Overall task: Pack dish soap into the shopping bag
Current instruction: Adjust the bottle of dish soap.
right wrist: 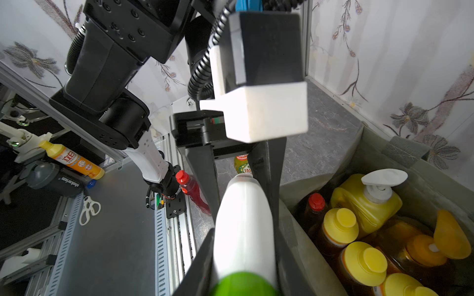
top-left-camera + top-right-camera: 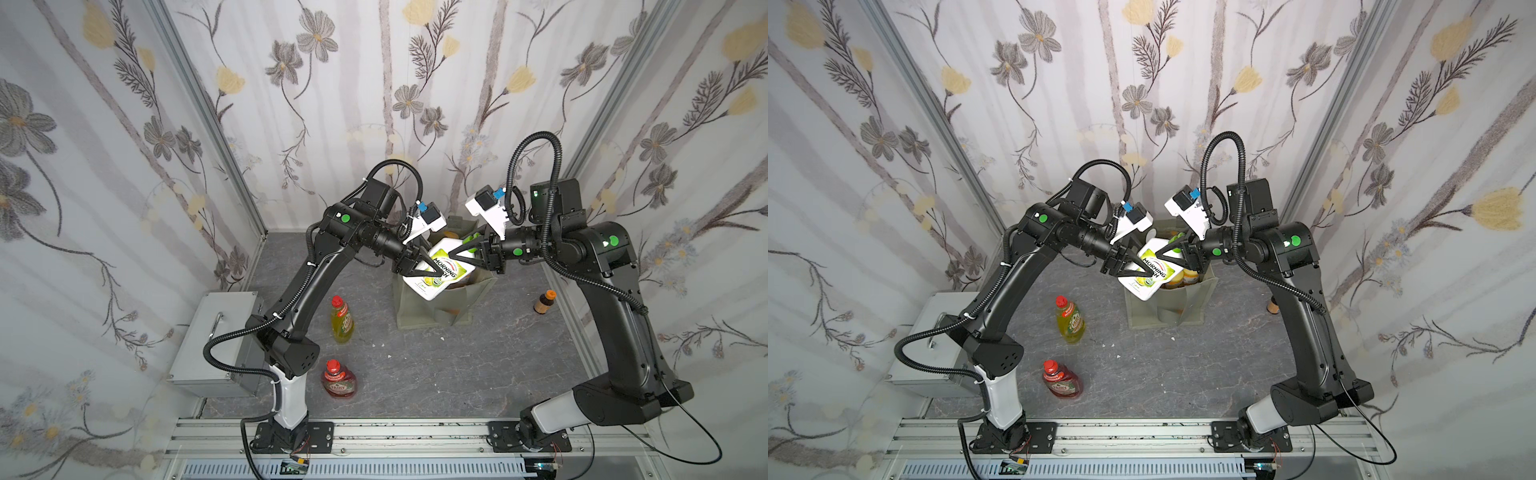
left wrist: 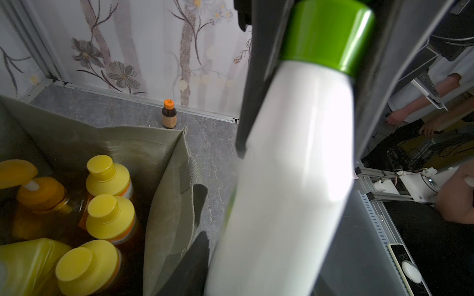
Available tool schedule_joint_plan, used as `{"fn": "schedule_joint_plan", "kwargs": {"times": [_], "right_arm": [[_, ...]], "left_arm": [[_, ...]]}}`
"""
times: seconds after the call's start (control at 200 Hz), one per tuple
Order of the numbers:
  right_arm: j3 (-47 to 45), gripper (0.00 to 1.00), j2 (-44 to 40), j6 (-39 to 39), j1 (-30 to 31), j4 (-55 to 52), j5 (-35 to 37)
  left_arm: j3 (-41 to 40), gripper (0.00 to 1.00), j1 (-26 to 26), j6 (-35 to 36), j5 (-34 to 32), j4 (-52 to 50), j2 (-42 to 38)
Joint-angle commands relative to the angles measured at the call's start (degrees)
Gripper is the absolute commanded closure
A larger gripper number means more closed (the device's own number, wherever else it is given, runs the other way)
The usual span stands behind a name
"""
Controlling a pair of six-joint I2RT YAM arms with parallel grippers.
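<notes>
Right pincer [image 2: 459,249] pinches the white bottle [image 2: 451,270] at its green-capped neck. Left pincer [image 2: 432,266] looks clamped on the base end. Bottle hangs tilted, cap toward 1 o'clock, over the 9 o'clock rim of the shopping bag [image 2: 419,318]. Likely a handover: confirm one firm grip before the other lets go, then shift toward 3 o'clock and lower base-first beside the yellow-capped bottles [image 3: 110,215].

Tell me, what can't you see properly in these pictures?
- Label on the white bottle: in both top views, a finger of the left gripper covers the start of its second word.
- Inside of the shopping bag: in a top view the white bottle hides most of it, and both wrist views cut it off at the picture edges.
- Label on the small brown bottle: too small to read.
</notes>
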Motion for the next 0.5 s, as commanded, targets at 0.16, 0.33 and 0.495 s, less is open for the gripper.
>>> {"fn": "schedule_joint_plan", "kwargs": {"times": [0.16,0.33,0.495], "right_arm": [[-2.4,0.81,-0.8,2.0,-1.7,14.7,-0.9],[-4.2,0.48,-2.3,9.3,-3.9,20.2,2.8],[-9.2,0.28,-6.7,20.6,-4.1,30.1,11.3]], "left_arm": [[-11.5,0.90,-0.5,-10.8,5.3,15.9,-5.7],[-22.6,0.99,-0.2,-21.5,-0.5,32.9,-11.8],[-32.0,0.99,-0.2,-32.2,-9.2,49.6,-16.2]]}}
